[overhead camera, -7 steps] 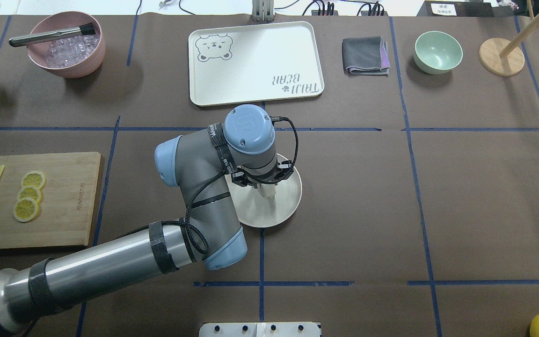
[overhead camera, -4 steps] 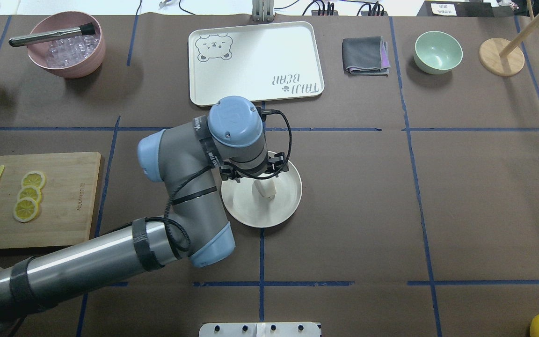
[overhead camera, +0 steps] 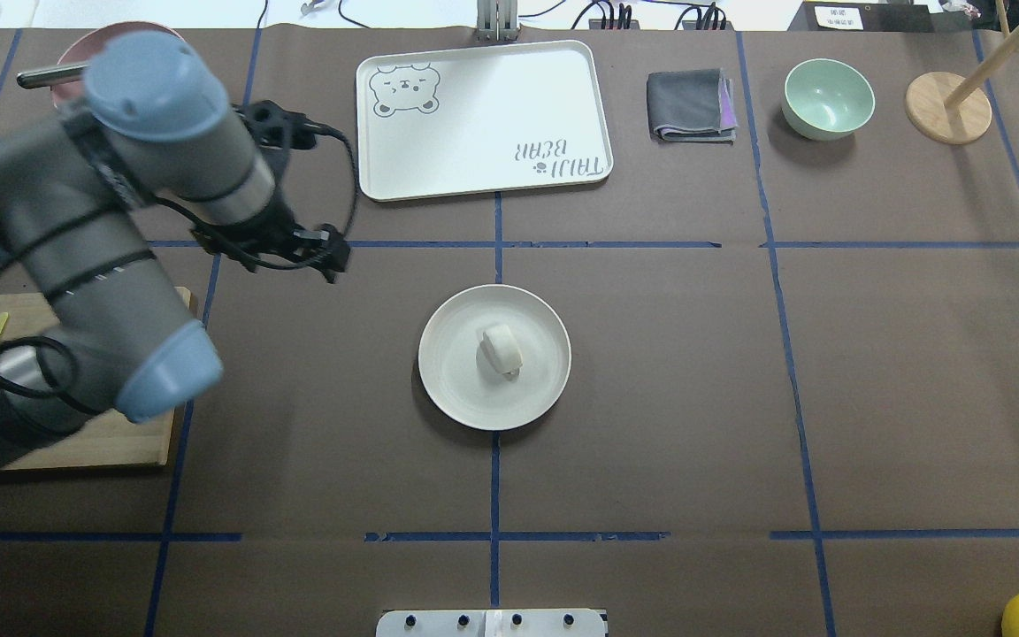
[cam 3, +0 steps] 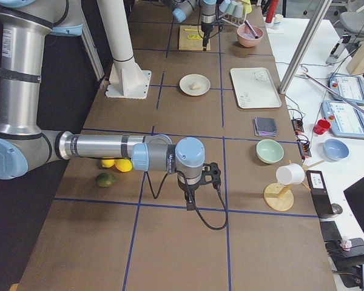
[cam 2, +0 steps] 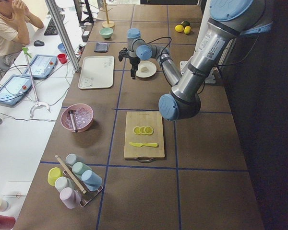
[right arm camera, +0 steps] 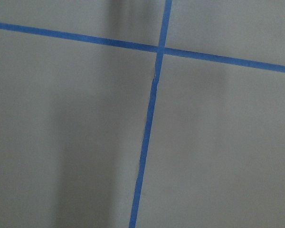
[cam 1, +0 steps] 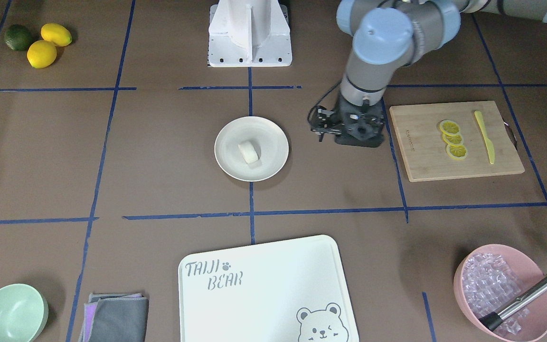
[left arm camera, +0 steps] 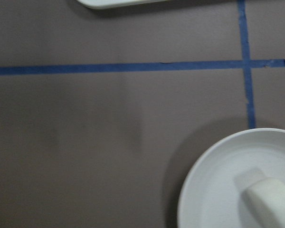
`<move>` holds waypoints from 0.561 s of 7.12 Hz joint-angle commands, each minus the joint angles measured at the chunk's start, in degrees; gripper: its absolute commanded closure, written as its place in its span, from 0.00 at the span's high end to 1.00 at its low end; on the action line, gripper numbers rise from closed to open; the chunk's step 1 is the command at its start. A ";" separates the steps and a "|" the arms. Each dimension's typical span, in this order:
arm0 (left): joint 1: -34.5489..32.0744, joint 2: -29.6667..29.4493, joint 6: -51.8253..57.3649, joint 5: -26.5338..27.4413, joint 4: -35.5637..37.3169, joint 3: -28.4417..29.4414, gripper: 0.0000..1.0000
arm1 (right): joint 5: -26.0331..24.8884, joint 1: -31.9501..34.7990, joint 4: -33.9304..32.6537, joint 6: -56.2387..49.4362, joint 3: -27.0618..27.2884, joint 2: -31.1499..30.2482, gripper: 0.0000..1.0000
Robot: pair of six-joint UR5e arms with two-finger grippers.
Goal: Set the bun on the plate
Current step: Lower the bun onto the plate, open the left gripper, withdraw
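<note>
The bun (overhead camera: 500, 348), a small white stubby roll, lies on its side in the middle of the round cream plate (overhead camera: 448, 380) at the table's centre. It also shows in the front view as the bun (cam 1: 249, 152) on the plate (cam 1: 226, 164). The left wrist view catches the bun (left arm camera: 270, 199) and the plate's rim (left arm camera: 194, 185) at its lower right corner. My left gripper (overhead camera: 302, 252) hangs over bare table well to the left of the plate, holding nothing, its fingers mostly hidden under the wrist. My right gripper (cam 3: 190, 197) shows only in the right side view, open and holding nothing.
A white bear tray (overhead camera: 483, 119) lies beyond the plate. A cutting board (cam 1: 425, 156) with lemon slices and a yellow knife sits by my left arm. At the far edge stand a pink ice bowl (cam 1: 504, 292), a folded cloth (overhead camera: 691, 104), a green bowl (overhead camera: 828, 97) and a wooden stand (overhead camera: 947, 106).
My left gripper has let go of the bun and drawn away to the left and back. The bun stays on the plate.
</note>
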 commanded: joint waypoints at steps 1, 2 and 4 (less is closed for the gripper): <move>-15.02 11.44 24.27 -7.92 0.47 -1.26 0.99 | -0.07 0.00 0.00 0.00 0.00 0.00 1.00; -21.27 16.37 33.26 -9.16 0.39 -0.73 0.99 | -0.07 0.00 0.00 0.00 0.00 0.00 1.00; -31.21 25.59 39.15 -12.41 -0.48 -0.29 1.00 | -0.07 0.00 0.00 -0.09 -0.09 0.00 1.00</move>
